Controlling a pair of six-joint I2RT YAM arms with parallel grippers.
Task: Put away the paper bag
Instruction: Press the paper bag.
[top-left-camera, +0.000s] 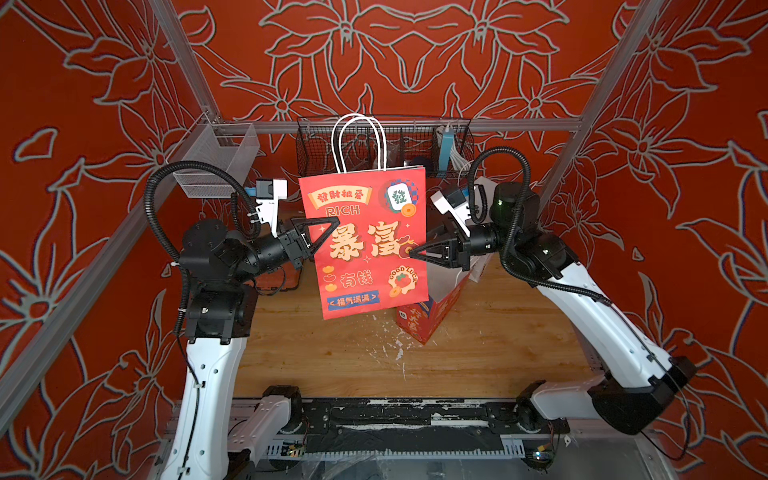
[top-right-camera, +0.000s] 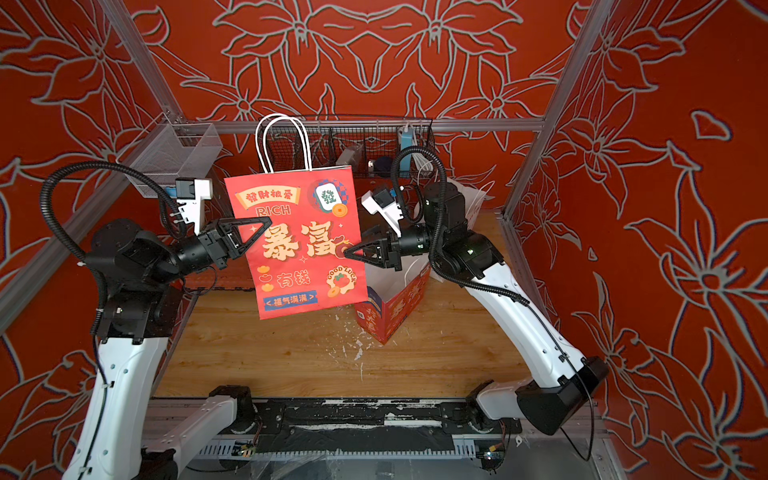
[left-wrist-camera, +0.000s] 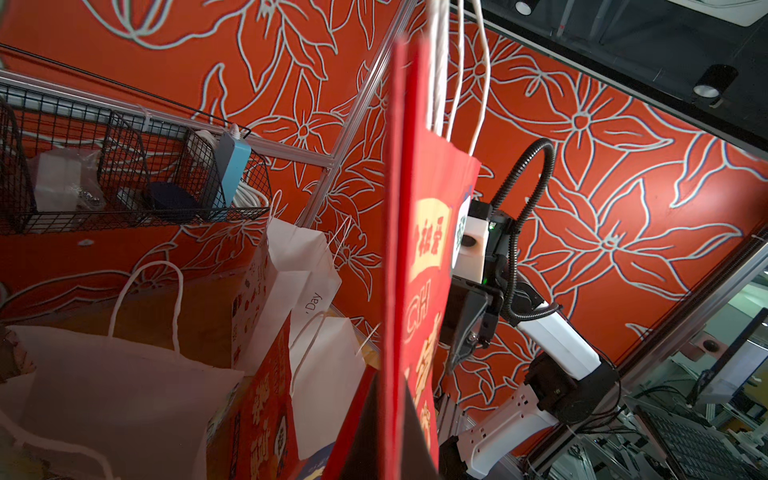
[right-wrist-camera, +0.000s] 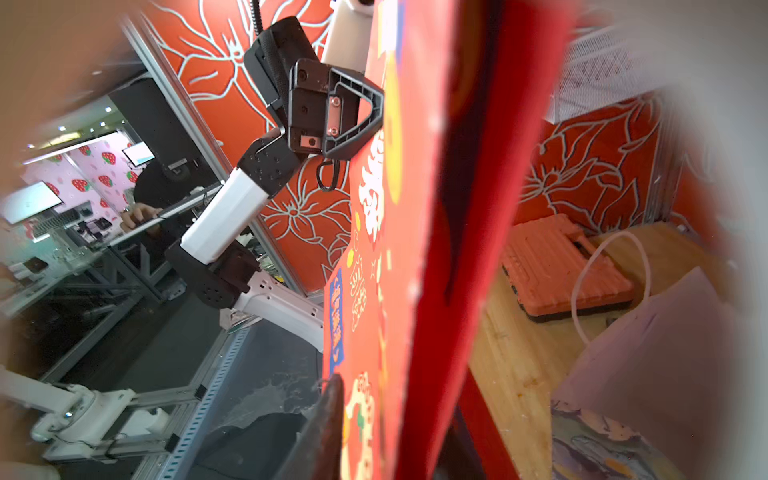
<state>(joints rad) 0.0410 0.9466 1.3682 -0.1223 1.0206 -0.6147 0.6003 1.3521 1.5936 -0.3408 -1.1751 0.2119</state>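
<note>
I judge this the carry step: left fingers (top-left-camera: 298, 232) and right fingers (top-left-camera: 436, 253) clamp the paper bag (top-left-camera: 365, 245) aloft; next, lower it into the open bag (top-left-camera: 419, 320) at 4 o'clock.

I count two red paper bags: one flat red bag (top-left-camera: 365, 245) held up and one open red bag (top-left-camera: 419, 320) standing on the surface (top-left-camera: 332, 365). At least two white ones show: a plain white bag (left-wrist-camera: 116, 395) and a printed white bag (left-wrist-camera: 291, 253). There are two baskets, a black wire basket (top-left-camera: 382, 145) and a white mesh basket (top-left-camera: 216, 158), and one orange case (right-wrist-camera: 561, 266).
</note>
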